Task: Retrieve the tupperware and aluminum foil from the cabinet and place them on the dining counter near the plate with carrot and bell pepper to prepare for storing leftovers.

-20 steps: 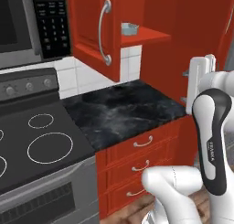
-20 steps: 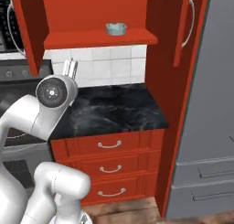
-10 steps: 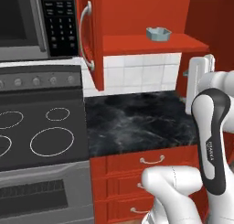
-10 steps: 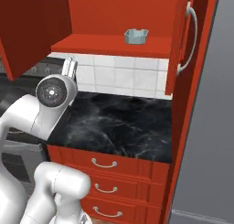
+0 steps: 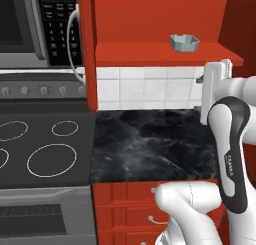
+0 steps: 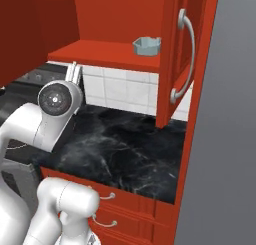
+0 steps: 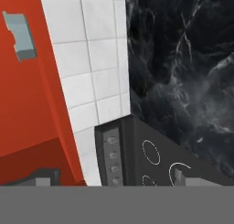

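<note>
Tupperware sits alone on the red shelf of the open cabinet, near the front edge, and nothing is touching it. In the right base view the same tub stands just beside the panelled door, which hangs open with its curved silver handle facing outward. I judge the task to be at an early stage: the cabinet is open, but the tub is not yet picked up. I cannot find the foil box on the part of the shelf that I see, and the dining counter and plate are not before me.

The gripper is raised at the right, below the shelf level and well apart from the tub. Its jaws stand wide apart and they hold nothing. From the hand camera the tub appears small and far, against the red wood.

The tub is pale blue-grey, a little translucent, with cut corners and a flared rim; it looks like light, thin plastic. The shelf and door are smooth red painted wood. Behind is a wall of glossy white tiles. Below lies a black marble worktop with white veins, polished, over red drawers. At the left a dark glass stove shows white ring marks, with a microwave above it.
</note>
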{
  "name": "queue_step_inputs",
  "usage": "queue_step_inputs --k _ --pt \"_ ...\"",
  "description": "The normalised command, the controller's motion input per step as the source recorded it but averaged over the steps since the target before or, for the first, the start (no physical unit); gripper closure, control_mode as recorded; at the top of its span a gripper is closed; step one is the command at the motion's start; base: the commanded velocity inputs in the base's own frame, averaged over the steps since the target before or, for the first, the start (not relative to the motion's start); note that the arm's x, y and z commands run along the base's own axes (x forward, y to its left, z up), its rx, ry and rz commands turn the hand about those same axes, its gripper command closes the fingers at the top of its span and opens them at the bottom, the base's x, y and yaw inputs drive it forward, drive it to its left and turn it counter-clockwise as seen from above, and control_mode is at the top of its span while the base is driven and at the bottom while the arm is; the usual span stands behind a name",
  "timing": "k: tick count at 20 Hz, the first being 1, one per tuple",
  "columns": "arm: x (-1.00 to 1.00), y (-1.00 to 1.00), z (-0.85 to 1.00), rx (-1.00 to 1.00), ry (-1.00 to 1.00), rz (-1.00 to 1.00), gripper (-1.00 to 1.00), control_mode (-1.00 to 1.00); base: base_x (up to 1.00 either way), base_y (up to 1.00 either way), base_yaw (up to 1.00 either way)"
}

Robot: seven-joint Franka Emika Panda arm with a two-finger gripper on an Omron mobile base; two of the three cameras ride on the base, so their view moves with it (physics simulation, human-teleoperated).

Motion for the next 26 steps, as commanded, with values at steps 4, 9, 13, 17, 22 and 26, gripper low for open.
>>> queue_step_inputs --k 4,9,13,17,22,26 --pt "0.0 0.0 0.0 0.0 0.0 0.0 -1.0 1.0 0.66 -0.06 -0.04" --pt "0.0 0.0 0.0 0.0 0.0 0.0 -1.0 1.0 0.61 -0.01 -0.19" --pt "0.16 0.0 0.05 -0.04 0.0 -0.13 -1.0 -1.0 0.22 0.0 -0.14" --pt "0.22 0.0 0.69 -0.08 0.05 -0.15 -1.0 -1.0 0.0 0.0 0.0" --pt "0.41 -0.1 0.8 -0.02 0.13 -0.05 -1.0 -1.0 0.0 0.0 0.0" --pt "0.28 -0.43 0.3 0.0 0.16 0.0 -1.0 -1.0 0.0 0.0 0.0"
